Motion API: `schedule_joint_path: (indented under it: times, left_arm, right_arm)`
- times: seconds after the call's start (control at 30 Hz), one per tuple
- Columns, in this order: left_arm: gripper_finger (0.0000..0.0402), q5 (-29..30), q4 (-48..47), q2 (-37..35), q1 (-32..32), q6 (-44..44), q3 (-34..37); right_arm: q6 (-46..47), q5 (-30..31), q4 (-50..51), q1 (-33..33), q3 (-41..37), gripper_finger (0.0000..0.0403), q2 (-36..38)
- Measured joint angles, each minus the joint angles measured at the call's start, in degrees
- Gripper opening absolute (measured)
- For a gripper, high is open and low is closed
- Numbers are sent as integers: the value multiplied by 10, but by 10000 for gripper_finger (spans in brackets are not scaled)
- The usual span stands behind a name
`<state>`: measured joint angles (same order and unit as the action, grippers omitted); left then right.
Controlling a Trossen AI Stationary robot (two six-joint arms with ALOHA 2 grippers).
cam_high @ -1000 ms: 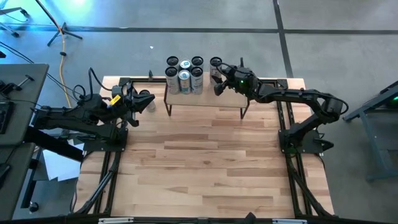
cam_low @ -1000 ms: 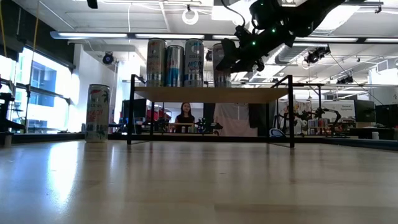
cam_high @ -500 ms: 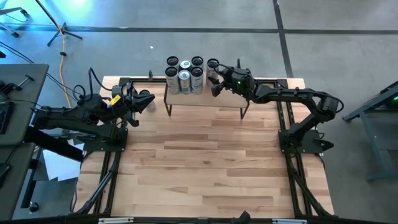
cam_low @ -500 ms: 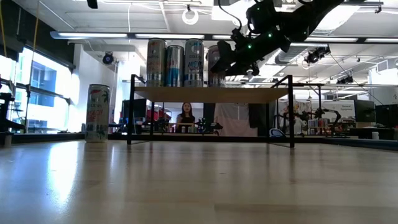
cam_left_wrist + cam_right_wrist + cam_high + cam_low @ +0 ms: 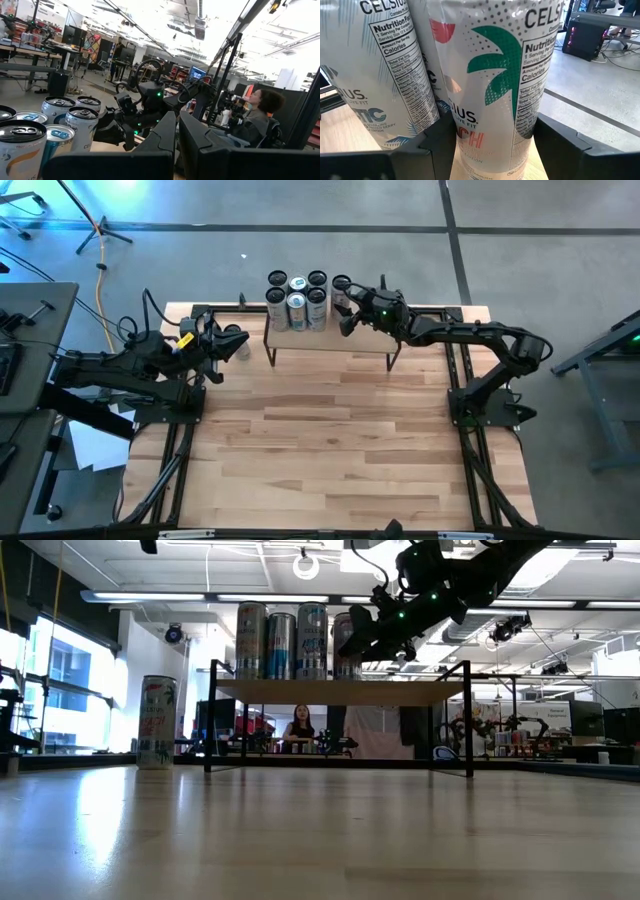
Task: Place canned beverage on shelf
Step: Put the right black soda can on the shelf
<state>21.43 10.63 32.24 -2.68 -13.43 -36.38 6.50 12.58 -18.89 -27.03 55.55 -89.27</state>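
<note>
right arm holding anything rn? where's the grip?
Yes: the right gripper has the palm-print can between its jaws, clamped low on the body's sides, beside the cans on the shelf.

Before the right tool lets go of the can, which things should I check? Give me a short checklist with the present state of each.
1. Held can sits between the fingers of the right tool: ok.
2. Can is over the shelf, beside the cans already there: ok.
3. Can stands upright: ok in the low view.
4. Can bottom rests on the board: ok in the low view.
5. Held can is apart from its neighbour: cannot tell; they look very close.
6. Left tool is shut and away from the shelf, near the spare can: ok.
</note>
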Motion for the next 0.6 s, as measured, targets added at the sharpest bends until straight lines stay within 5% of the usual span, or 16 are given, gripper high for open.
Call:
schedule_joint_path:
  times: [0.6]
  left_arm:
    - [0,0,0,0,0,0,0]
  right_arm:
    - [-5,4,2,0,0,244,0]
